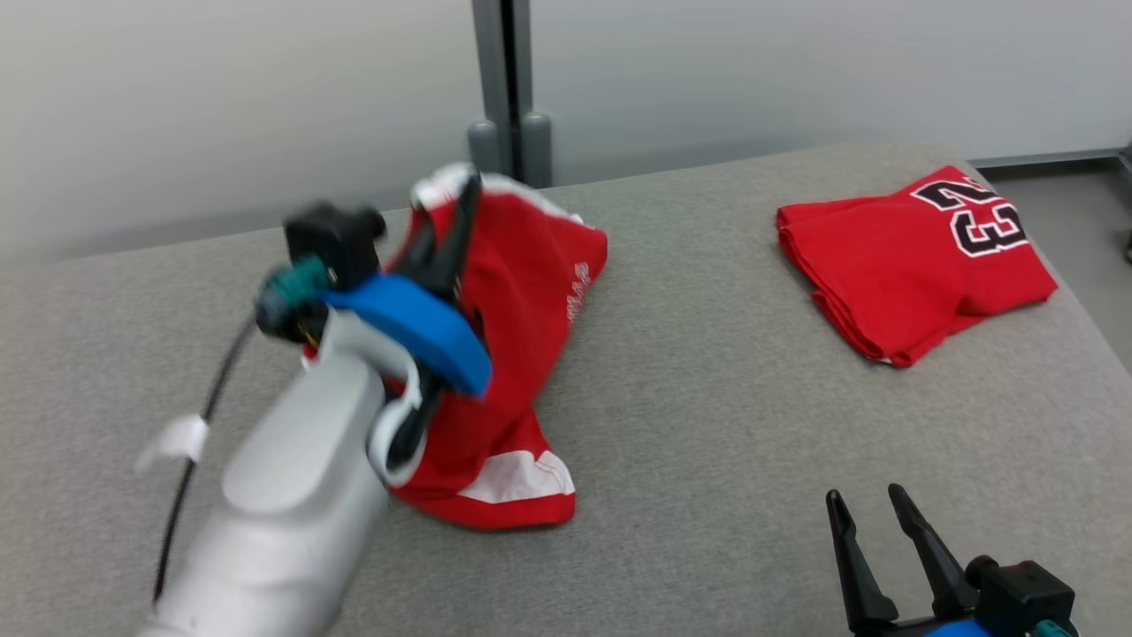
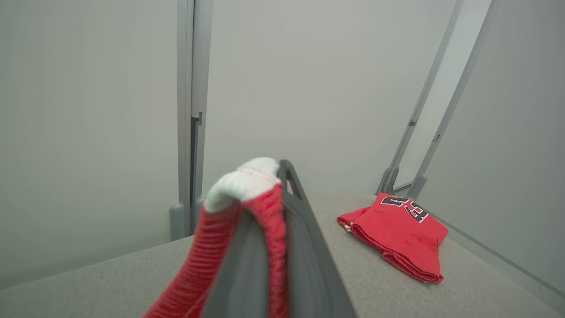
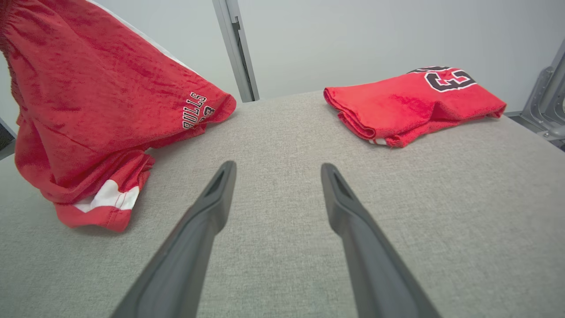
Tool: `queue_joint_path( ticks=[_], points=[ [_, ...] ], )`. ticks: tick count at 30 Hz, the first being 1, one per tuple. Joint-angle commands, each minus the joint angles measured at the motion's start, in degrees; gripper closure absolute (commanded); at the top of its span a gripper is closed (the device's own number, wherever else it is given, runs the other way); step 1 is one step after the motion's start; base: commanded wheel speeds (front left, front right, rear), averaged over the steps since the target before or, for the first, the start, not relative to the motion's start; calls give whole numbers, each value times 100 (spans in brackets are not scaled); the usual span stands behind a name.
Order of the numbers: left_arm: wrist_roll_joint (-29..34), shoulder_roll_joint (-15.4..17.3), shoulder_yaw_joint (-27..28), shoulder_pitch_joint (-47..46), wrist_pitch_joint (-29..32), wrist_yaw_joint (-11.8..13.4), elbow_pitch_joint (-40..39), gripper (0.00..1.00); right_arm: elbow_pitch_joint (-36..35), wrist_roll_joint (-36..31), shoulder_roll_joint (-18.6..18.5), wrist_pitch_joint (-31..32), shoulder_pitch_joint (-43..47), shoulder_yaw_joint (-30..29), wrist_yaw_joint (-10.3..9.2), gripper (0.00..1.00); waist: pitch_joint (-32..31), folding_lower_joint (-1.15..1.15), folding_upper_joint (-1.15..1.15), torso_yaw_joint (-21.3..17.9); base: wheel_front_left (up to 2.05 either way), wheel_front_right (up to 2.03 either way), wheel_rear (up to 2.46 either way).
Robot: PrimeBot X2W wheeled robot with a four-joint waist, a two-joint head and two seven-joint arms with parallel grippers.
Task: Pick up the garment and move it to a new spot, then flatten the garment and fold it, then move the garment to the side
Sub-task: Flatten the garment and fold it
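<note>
I had the left jaws clamped on the waistband of the red garment, half lifted at ten o'clock with its hem on the bench, right jaws apart at five o'clock; I judged only the pick-up begun, with moving, flattening and folding left

Left side: red crumpled cloth shorts, lower end on grey fabric tabletop. Far right, well apart: folded red cloth jersey.

Soft, even light, perhaps from overhead, cast faint shadows on the worktop, motion blur smeared the left claw, and wrist-view edges bowed.
</note>
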Motion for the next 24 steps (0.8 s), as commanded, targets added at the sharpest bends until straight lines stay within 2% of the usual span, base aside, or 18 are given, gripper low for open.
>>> queue_joint_path(
  ticks=[1,8,16,19,24],
  points=[
    [-28,57,-149,328,-51,-15,-142,100,-26,28,-7,-18,66,-22,3,0,-8,1,1,120,0,0,0],
    [33,294,-687,1993,-150,50,-873,100,-65,-29,-7,44,180,-80,3,0,-144,1,1,631,0,0,0],
    [311,684,-1148,3465,-188,355,-1560,100,-49,-78,-9,115,242,-93,4,0,-247,1,1,1124,0,0,0],
    [375,870,-1140,3772,-211,471,-1687,100,-59,-82,-9,141,267,-89,4,0,-257,1,1,1223,0,0,0],
    [327,1080,-804,4083,-237,646,-1809,100,-63,-78,-8,145,292,-101,4,0,-239,1,1,1301,0,0,0]
  ],
)
